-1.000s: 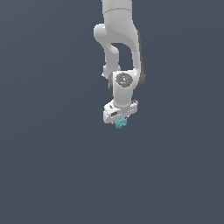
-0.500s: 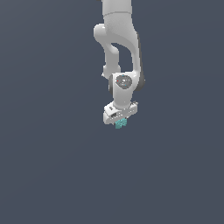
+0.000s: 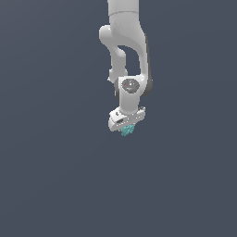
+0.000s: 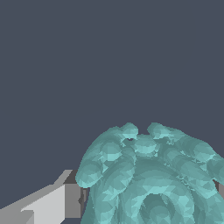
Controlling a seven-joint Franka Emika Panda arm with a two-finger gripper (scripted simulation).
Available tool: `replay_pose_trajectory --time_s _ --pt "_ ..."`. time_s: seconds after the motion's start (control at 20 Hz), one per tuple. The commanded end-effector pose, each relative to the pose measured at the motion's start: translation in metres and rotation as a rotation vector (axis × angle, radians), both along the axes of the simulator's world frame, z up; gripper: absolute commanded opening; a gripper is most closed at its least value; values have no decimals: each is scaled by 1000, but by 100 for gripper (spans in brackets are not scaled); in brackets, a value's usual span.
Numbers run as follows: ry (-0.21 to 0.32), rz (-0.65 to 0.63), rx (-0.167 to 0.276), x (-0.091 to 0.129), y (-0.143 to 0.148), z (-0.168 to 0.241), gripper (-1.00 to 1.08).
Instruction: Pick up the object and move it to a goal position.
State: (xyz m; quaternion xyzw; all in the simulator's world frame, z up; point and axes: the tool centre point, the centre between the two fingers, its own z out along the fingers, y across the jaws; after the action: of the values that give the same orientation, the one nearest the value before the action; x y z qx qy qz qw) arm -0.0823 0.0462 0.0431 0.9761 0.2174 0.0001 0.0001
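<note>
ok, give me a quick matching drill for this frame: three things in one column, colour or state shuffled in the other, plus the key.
Column A
1. object
2. robot arm
3. end effector

Column B
a. white-grey, reaching down from the top of the exterior view
b. shut on the object
c. teal, bumpy surface

Pairs: 1-c, 2-a, 3-b

The arm (image 3: 125, 51) hung from the frame's top centre, the end effector (image 3: 126, 124) sat just above mid-frame, and the object (image 3: 127, 131) was lodged directly beneath it, between its fingers (image 4: 48, 205).
</note>
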Motion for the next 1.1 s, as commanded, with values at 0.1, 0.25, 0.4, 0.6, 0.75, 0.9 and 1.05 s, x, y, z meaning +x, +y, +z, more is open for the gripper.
replay_pose_trajectory --time_s 0.1,0.25,0.4,0.6,0.75,0.9,1.05 --pt "-1 -1 0 -1 -9 12 -100" --pt "-1 -1 0 -3 -20 25 -100" --pt "-1 -1 0 -5 -34 42 -100" --pt "-1 0 1 -8 -57 73 -100" --pt "-1 0 2 -11 -78 100 -100" --pt "-1 0 3 -14 -101 130 -100" --pt "-1 0 3 -16 -123 158 -100"
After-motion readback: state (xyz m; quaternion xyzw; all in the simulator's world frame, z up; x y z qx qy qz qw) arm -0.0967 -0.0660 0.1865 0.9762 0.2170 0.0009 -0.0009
